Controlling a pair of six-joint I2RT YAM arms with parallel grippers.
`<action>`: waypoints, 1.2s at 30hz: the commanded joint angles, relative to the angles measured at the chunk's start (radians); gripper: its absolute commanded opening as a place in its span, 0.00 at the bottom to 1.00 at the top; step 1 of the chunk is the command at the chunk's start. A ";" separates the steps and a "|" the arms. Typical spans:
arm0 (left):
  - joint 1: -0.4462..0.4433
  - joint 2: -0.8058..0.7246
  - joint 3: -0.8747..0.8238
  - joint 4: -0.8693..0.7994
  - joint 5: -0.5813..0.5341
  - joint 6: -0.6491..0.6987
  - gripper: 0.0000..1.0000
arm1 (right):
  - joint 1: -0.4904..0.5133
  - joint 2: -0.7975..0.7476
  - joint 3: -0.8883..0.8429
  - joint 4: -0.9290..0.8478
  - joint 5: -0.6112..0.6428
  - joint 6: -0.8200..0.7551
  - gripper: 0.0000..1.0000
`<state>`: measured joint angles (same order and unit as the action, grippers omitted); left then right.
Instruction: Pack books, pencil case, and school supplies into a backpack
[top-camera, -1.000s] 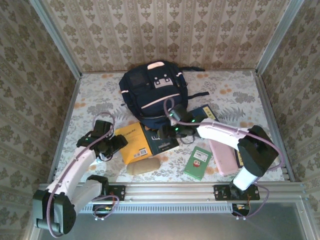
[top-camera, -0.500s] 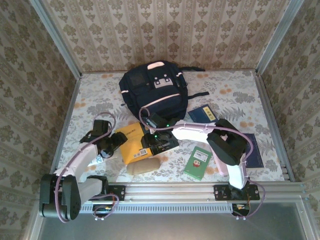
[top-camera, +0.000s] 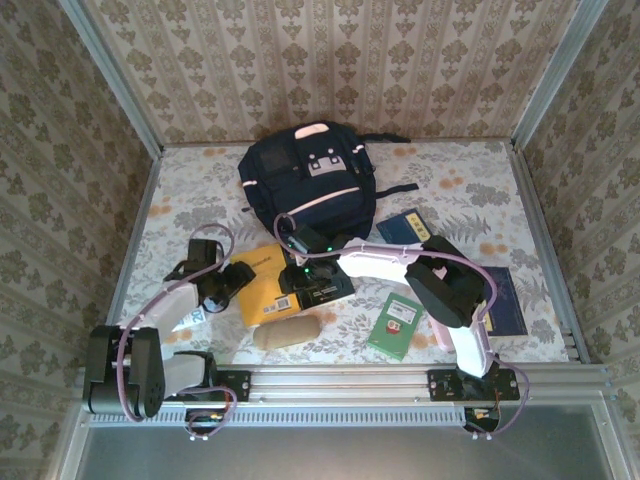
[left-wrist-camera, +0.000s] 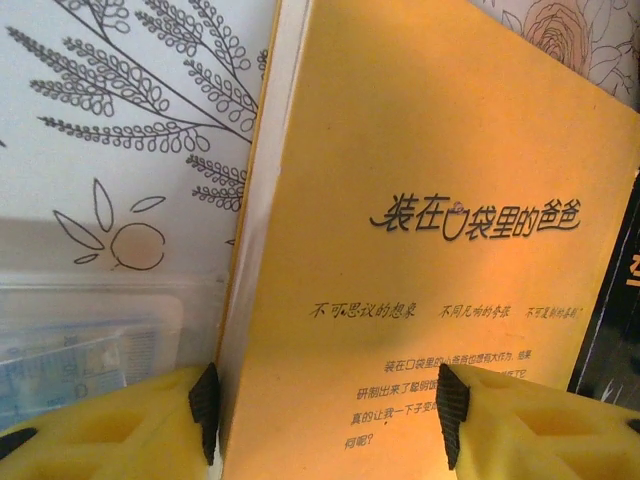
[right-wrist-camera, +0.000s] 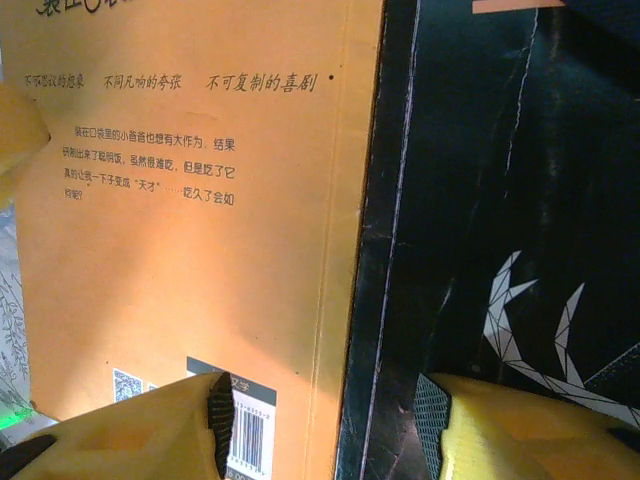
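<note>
Left wrist: orange-yellow book (left-wrist-camera: 430, 150), black Chinese print, pale page edge, is lying on the table (left-wrist-camera: 120, 120) in front of the backpack (top-camera: 300, 190); left gripper (left-wrist-camera: 327, 405) is straddling that edge, jaws apart; right gripper (right-wrist-camera: 325, 420), jaws apart, is straddling its border with the black book (right-wrist-camera: 500, 200).

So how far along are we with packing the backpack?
Nothing looks packed yet: the backpack lies at the back, and every book in view is on the table. In hand: left tool open over the edge of the orange book, right tool open across its seam with the black book. Left: those, the green book, the navy books.
</note>
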<state>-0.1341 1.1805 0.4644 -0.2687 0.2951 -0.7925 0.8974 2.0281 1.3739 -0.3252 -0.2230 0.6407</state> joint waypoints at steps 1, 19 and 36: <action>-0.010 -0.055 -0.013 0.055 0.133 -0.032 0.57 | 0.012 0.106 -0.016 0.008 -0.020 0.019 0.54; -0.013 -0.174 -0.093 0.177 0.215 -0.092 0.41 | 0.001 0.112 -0.036 0.025 -0.010 0.033 0.52; -0.009 -0.300 0.117 -0.201 0.058 0.088 0.03 | -0.040 -0.006 -0.090 0.039 0.020 0.056 0.60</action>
<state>-0.1432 0.9363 0.5095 -0.3660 0.3878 -0.7635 0.8772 2.0144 1.3365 -0.2481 -0.2428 0.6865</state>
